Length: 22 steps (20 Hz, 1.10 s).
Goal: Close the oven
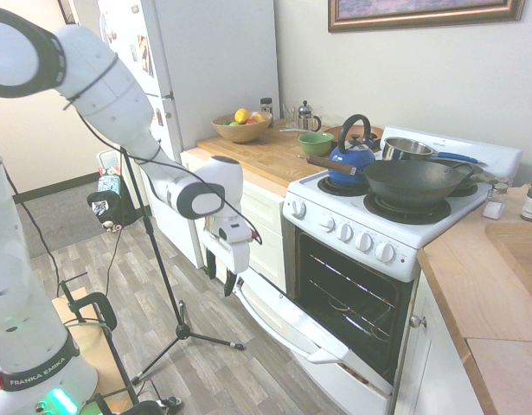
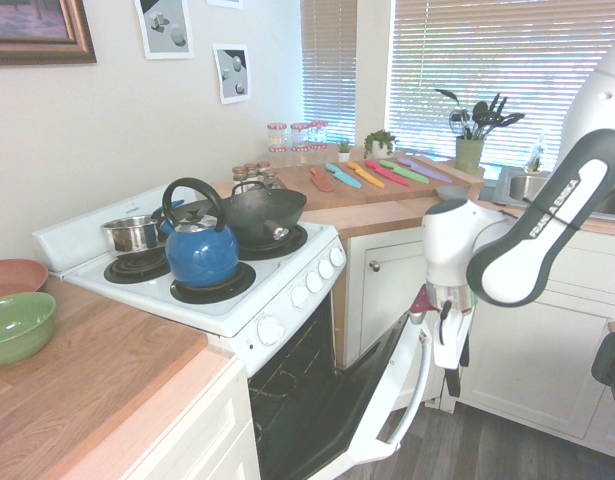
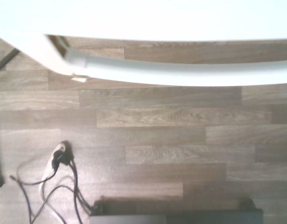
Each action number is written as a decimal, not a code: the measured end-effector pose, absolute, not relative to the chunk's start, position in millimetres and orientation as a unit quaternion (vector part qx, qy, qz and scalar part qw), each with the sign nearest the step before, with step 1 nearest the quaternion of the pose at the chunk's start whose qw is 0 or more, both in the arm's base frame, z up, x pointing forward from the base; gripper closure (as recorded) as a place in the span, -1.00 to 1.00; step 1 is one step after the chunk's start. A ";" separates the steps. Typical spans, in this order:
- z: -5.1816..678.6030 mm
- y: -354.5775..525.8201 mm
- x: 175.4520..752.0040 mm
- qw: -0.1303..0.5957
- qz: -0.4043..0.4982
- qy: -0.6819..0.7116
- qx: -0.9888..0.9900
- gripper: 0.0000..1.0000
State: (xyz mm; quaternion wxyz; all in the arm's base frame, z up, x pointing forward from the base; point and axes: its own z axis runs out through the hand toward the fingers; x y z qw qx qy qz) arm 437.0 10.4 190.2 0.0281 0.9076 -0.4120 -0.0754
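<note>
Kitchen: oven (image 1: 361, 233) door ajar, hand (image 1: 221, 275) beside.

Oven (image 1: 361, 285) door cut off at the bottom edge in both exterior views, hinge end unseen. Cavity mostly dark, rack ends lost in shadow. Gripper (image 1: 226, 278) fingertips dark against the cabinet front; open or shut not readable, and contact with the door handle (image 2: 422, 375) perhaps there, not clear. Wrist view: mostly floor, at the top a blurred stretch of white handle (image 3: 180, 73) and door face, both running off the frame sides; dark sliver along the bottom edge unidentifiable
</note>
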 end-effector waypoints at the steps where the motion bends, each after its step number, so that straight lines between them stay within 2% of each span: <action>1: 178.0 9.5 436.8 0.026 -0.074 -0.415 0.906 -1.00; 8: 143.5 0.7 454.7 0.001 -0.033 -0.415 0.909 -1.00; 22: 96.0 3.6 482.2 0.003 -0.011 -0.405 0.914 -1.00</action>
